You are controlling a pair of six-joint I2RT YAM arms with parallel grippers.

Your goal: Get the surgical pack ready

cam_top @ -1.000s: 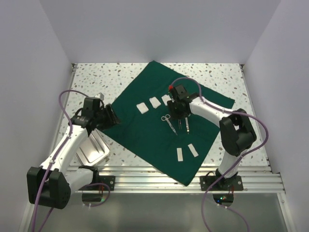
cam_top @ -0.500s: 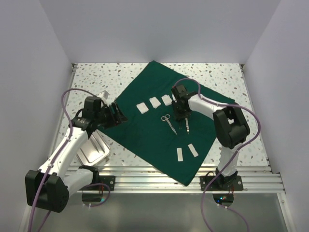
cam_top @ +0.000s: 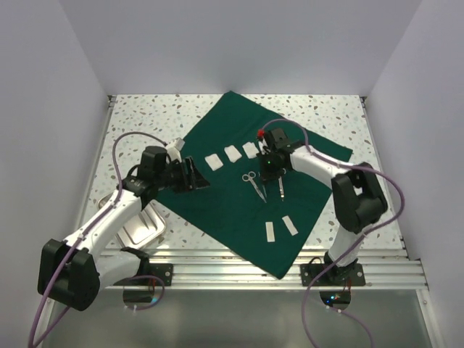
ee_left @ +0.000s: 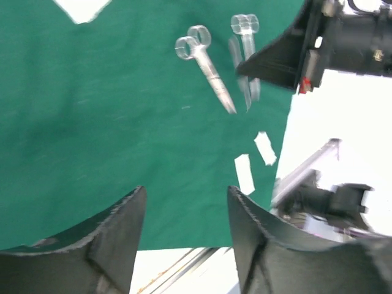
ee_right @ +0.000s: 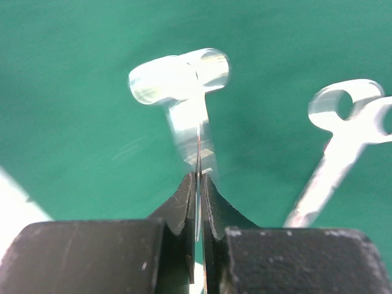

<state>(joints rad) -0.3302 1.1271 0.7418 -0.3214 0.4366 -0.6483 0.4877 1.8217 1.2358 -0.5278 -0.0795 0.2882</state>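
Top external feed: the dark green drape (cam_top: 217,206) lay spread flat, diamond-wise, on the speckled table (cam_top: 138,123), with the left gripper (cam_top: 197,180) over it near its left edge. Left wrist: its jaws stood apart over bare cloth, holding nothing, with scissors (ee_left: 205,64) ahead. Right wrist: I saw the right gripper (ee_right: 199,184) pinched tight on a slim steel instrument (ee_right: 180,76), the thin shank between its fingertips.
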